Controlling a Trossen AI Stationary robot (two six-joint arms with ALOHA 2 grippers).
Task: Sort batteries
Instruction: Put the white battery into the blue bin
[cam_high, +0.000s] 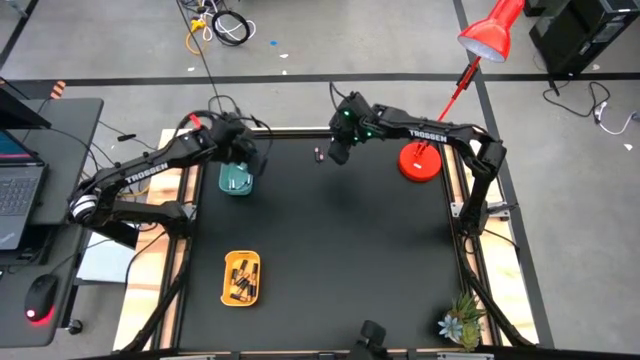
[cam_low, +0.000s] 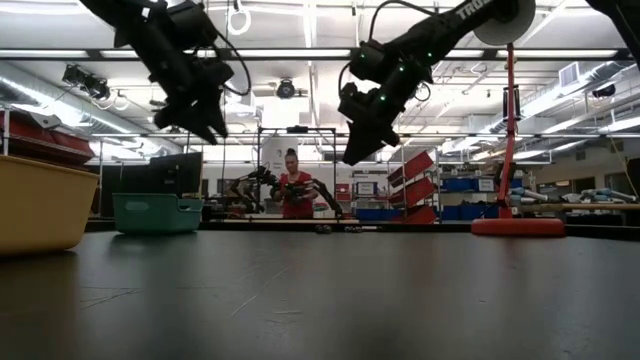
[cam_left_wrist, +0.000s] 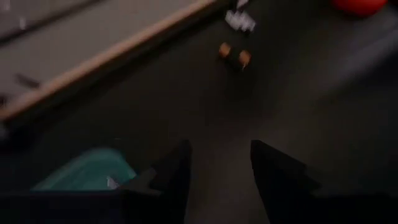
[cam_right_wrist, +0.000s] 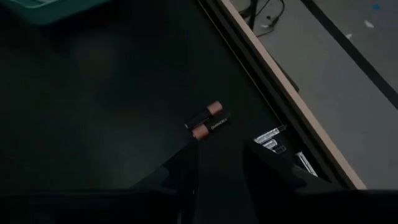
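Observation:
Two dark batteries with copper ends (cam_right_wrist: 208, 120) lie side by side on the black table near its far edge, also seen in the left wrist view as the dark pair (cam_left_wrist: 234, 56) and from above as a small speck (cam_high: 319, 154). Whitish-silver batteries (cam_right_wrist: 270, 139) lie beside them, closer to the edge. My right gripper (cam_right_wrist: 221, 165) is open and hovers above the table just right of the dark pair (cam_high: 338, 153). My left gripper (cam_left_wrist: 221, 168) is open and raised over the teal tray (cam_high: 236, 180). The yellow tray (cam_high: 241, 278) holds several dark batteries.
A red lamp base (cam_high: 420, 162) stands at the far right of the table, its arm reaching beyond the far edge. The wooden table border (cam_right_wrist: 292, 106) runs close behind the batteries. A small plant (cam_high: 460, 322) sits at the near right corner. A person (cam_low: 293, 192) is in the room beyond.

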